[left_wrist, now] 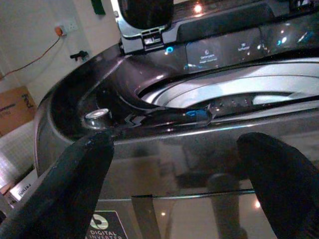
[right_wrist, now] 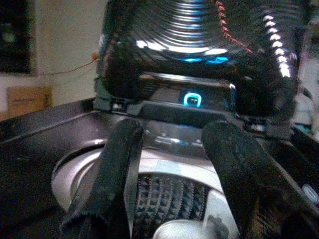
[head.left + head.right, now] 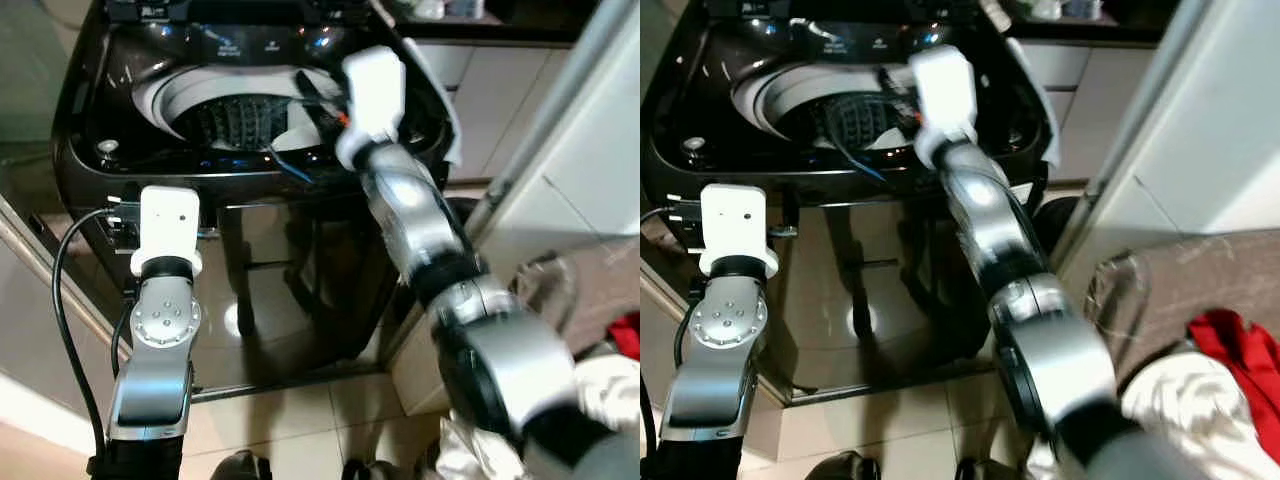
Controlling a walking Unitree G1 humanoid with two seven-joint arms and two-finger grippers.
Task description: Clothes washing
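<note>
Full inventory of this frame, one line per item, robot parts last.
washing machine: 1, glossy black top-loader, straight ahead, lid up
drum: 1, silver rim, dark studded inside, open at the machine's top
control panel: 1, black with blue lights, behind the drum
clothes pile: 1, red and white, lower right
cardboard box: 1, brown, by the wall
left gripper: 1, black jaws open, facing the machine's front
right gripper: 1, black jaws open, over the drum
</note>
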